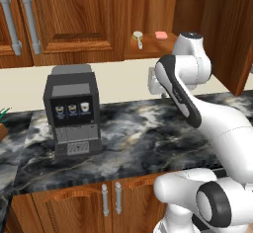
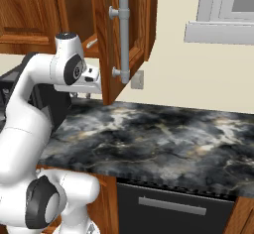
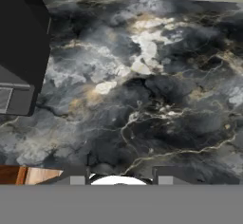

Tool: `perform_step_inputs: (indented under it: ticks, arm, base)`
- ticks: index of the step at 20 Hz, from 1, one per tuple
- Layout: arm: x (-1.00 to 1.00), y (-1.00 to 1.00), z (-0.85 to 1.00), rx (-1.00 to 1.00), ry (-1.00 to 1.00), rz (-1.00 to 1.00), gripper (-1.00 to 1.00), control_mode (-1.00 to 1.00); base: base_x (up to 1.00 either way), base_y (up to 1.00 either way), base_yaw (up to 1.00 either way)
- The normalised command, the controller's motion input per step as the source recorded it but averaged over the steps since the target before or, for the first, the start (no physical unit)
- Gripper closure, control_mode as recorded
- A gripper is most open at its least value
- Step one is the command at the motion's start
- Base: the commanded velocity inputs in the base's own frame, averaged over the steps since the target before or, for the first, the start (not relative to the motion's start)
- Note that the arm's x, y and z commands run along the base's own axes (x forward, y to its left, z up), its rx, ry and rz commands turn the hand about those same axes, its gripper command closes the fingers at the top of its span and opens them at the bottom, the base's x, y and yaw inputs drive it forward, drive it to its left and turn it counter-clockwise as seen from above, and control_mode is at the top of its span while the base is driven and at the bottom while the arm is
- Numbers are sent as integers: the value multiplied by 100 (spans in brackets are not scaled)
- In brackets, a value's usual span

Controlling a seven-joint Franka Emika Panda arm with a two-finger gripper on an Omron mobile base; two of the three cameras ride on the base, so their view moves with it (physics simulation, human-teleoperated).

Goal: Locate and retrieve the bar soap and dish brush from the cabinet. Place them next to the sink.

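The cabinet (image 1: 148, 49) stands open, its door (image 2: 106, 39) with the long grey bar handle (image 2: 123, 39) swung out. On its wooden shelf the dish brush (image 1: 138, 38) lies with its cream head toward the back. The pink bar soap (image 1: 160, 34) lies just to the brush's right. My gripper (image 2: 81, 94) hangs below the shelf and points down at the dark marble counter (image 3: 156, 99). Its fingertips (image 3: 77, 180) are apart with nothing between them, so it is open.
A black coffee machine (image 1: 73, 111) sits on the counter to the left of my arm, and its corner (image 3: 19, 52) shows in the hand view. A wall outlet (image 2: 138, 79) is behind the door. A dishwasher front (image 2: 173, 205) lies under the counter.
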Motion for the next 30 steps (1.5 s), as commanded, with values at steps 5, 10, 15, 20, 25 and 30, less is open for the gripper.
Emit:
perform_step_inputs:
  ticks: [5, 10, 15, 20, 25, 30]
  arm:
    - [-7, 1, 6, 0, -7, -3, -100, -100]
    - [-9, 13, 22, 0, -18, -8, -100, -100]
    - [1, 26, 34, 0, -22, -14, -100, -100]
    - [9, 1, 51, 2, -16, -12, -100, -100]
    - [19, -14, 43, 8, -7, -5, -100, -100]
    - [46, 0, 12, 11, 0, 0, -100, -100]
  base:
    - [0, 0, 0]
    - [0, 0, 0]
    - [0, 0, 0]
    - [0, 0, 0]
    - [0, 0, 0]
    - [0, 0, 0]
